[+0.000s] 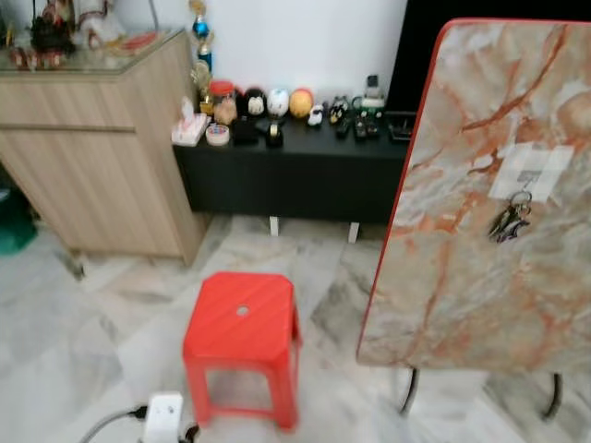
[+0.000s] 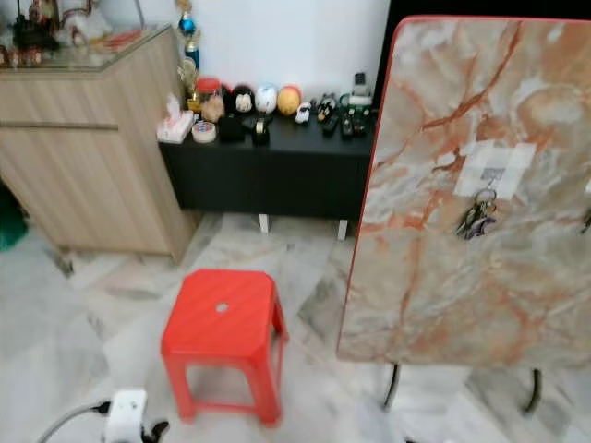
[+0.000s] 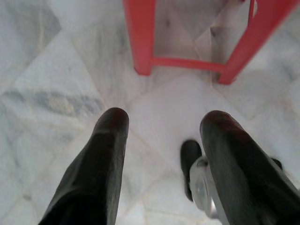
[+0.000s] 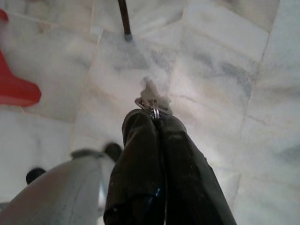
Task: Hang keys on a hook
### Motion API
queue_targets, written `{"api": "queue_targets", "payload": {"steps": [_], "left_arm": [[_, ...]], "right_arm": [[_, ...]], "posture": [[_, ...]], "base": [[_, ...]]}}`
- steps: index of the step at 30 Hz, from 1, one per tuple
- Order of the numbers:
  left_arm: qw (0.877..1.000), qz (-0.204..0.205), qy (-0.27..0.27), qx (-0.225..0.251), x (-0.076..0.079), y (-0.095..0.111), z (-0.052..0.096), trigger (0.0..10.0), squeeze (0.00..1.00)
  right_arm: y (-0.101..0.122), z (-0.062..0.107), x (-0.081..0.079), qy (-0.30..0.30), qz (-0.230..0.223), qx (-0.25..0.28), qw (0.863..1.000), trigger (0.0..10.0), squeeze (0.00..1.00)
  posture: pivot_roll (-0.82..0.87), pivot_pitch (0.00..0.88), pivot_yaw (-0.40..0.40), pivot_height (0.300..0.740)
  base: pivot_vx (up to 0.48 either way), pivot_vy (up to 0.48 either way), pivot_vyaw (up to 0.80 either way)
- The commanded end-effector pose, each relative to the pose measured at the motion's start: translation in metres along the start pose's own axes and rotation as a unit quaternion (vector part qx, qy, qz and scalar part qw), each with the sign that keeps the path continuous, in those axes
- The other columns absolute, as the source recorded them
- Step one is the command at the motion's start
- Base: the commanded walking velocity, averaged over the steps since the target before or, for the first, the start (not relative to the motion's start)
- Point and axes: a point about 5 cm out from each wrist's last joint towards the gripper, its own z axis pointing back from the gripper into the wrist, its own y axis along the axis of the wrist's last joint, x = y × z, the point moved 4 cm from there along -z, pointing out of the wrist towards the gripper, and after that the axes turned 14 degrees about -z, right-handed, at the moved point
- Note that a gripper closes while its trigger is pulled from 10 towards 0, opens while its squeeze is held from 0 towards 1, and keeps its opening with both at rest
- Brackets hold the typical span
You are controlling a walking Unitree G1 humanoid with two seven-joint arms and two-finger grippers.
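Upended marble tabletop (image 1: 480, 212) stands beside the red stool (image 1: 242, 332). A white patch (image 1: 534, 172) on its face carries the hook; one key bunch (image 1: 510, 221) already hangs just below it, ring on the hook so it dangles free.

Right gripper (image 4: 152, 115) hangs low over the floor near a leg of the tabletop, jaws clenched on a key ring (image 4: 151, 103), pinched at the tips so the ring pokes out ready to slip over a hook.

Left gripper (image 3: 164, 126) idle near the stool's legs, jaws released, empty.

Judgement: carry stage; lift toward the patch comes next.

Left hand (image 3: 164, 124) hangs with fingers spread apart; right hand (image 4: 157, 117) has its fingers pressed together.
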Motion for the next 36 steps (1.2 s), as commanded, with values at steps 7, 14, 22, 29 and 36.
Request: {"api": "queue_targets", "payload": {"steps": [7,14,22,29,36], "left_arm": [[1.0,0.006,-0.003,0.006,0.004,0.007,-0.002,10.0,0.0],[1.0,0.007,-0.007,0.006,0.007,0.008,-0.002,10.0,0.0],[1.0,0.008,-0.007,0.005,0.008,0.008,-0.002,10.0,0.0],[1.0,0.006,-0.01,0.003,0.009,0.007,-0.002,10.0,0.0],[1.0,0.005,-0.012,-0.018,0.003,-0.009,0.002,10.0,0.0]], "right_arm": [[0.004,0.0,0.005,-0.005,-0.005,0.007,1.0,10.0,0.0],[0.005,0.0,0.005,-0.007,-0.006,0.007,1.0,10.0,0.0],[0.005,0.0,0.005,-0.009,-0.008,0.009,1.0,10.0,0.0],[0.004,0.0,0.005,-0.009,-0.008,0.009,1.0,10.0,0.0],[0.005,0.0,0.005,-0.009,-0.014,0.012,1.0,10.0,0.0]], "posture": [[0.0,0.0,-0.023,0.74],[0.0,0.0,-0.027,0.74],[0.0,0.0,-0.027,0.74],[-0.01,0.0,-0.022,0.74],[-0.01,0.0,-0.022,0.74]], "base": [[0.0,-0.386,0.0],[0.0,-0.386,0.0],[0.0,-0.388,0.0],[0.0,-0.386,0.0],[0.0,-0.37,0.0]]}}
